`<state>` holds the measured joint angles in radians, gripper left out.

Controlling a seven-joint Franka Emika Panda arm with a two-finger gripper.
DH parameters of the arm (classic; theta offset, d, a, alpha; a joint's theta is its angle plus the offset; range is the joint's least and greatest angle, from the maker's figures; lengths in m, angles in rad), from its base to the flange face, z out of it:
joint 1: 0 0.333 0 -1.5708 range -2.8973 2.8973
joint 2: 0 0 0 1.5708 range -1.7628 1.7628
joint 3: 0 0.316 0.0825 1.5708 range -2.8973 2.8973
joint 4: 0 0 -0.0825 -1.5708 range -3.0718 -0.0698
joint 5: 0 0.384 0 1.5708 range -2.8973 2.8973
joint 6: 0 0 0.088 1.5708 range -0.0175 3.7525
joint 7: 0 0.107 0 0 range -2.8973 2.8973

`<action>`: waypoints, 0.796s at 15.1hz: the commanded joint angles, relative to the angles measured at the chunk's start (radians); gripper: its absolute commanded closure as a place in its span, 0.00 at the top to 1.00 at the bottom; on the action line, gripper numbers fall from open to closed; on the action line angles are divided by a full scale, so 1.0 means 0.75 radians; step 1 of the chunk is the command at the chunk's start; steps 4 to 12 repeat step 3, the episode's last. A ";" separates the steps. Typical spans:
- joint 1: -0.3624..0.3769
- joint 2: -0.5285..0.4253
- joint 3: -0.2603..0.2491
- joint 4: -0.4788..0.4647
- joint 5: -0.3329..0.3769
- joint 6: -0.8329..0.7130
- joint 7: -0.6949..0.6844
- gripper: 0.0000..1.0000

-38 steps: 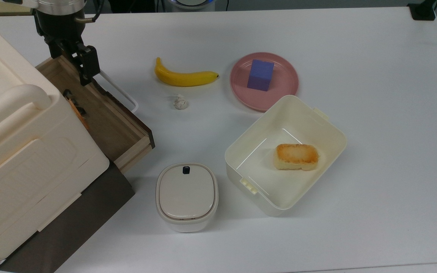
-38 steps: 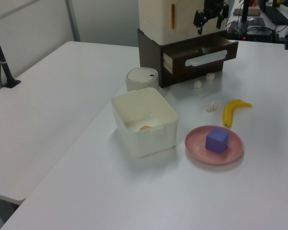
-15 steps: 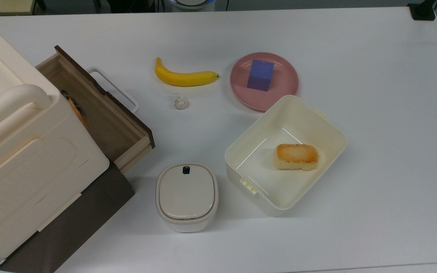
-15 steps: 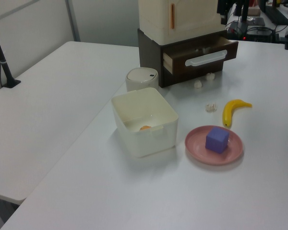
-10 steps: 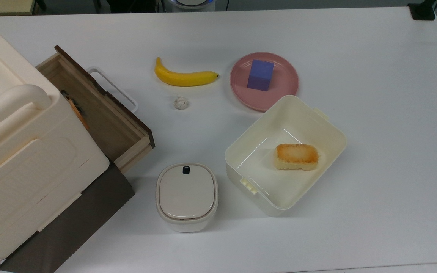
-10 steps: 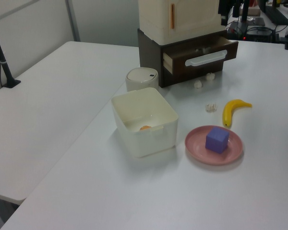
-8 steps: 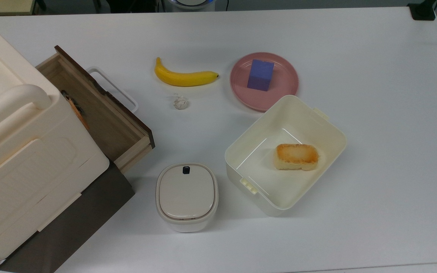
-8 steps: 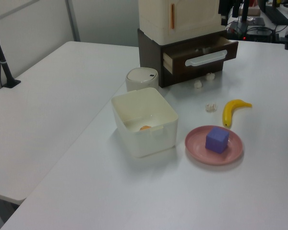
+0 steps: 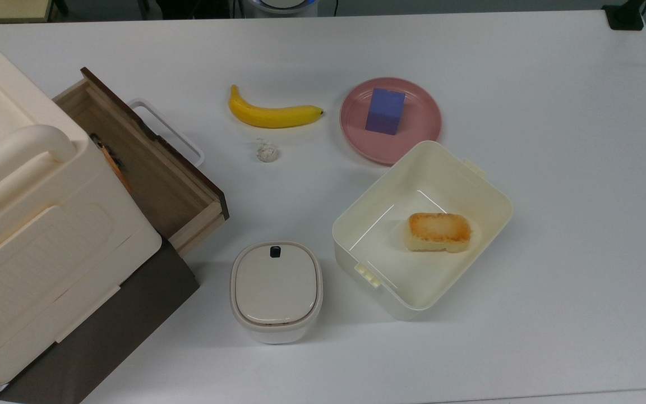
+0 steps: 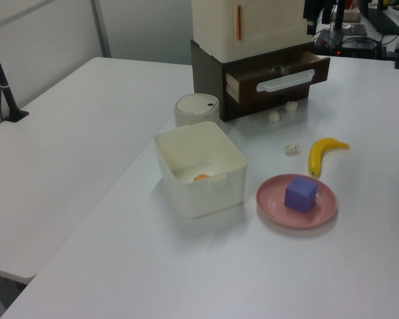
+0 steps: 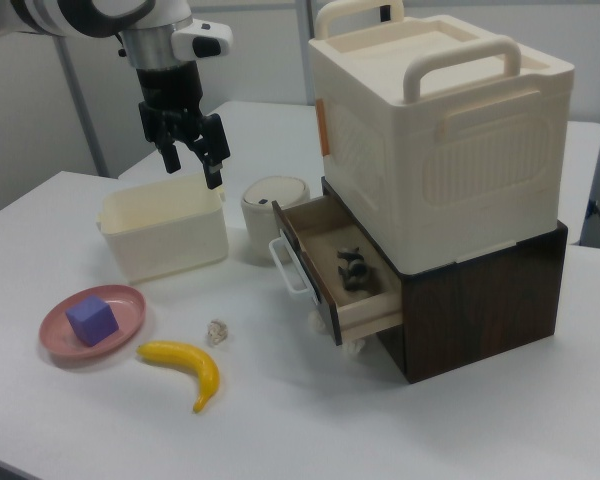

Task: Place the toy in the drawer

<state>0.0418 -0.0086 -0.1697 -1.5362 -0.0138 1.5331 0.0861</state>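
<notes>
I note panda toy [image 11: 355,267] inside open drawer [image 11: 332,262] | my tool [image 11: 191,158] upper left, fingers parted, empty

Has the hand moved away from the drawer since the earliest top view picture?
Yes. Earlier it hung over the drawer's far end in the top view; now the hand is lifted away, open, above the cream bin in the right view.

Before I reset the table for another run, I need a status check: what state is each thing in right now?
drawer: pulled open
toy: lying inside the drawer
gripper: open, empty, raised above the table
cream bin: uncovered, a piece of bread in it
small lidded container: lid on
pink plate: holds a blue cube
banana: unpeeled, on the table
</notes>
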 commanded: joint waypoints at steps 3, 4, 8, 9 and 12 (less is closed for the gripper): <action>0.004 -0.005 -0.015 -0.020 0.039 0.034 -0.019 1.00; 0.004 -0.005 -0.015 -0.020 0.039 0.034 -0.019 1.00; 0.004 -0.005 -0.015 -0.020 0.039 0.034 -0.019 1.00; 0.004 -0.005 -0.015 -0.020 0.039 0.034 -0.019 1.00; 0.004 -0.005 -0.015 -0.020 0.039 0.034 -0.019 1.00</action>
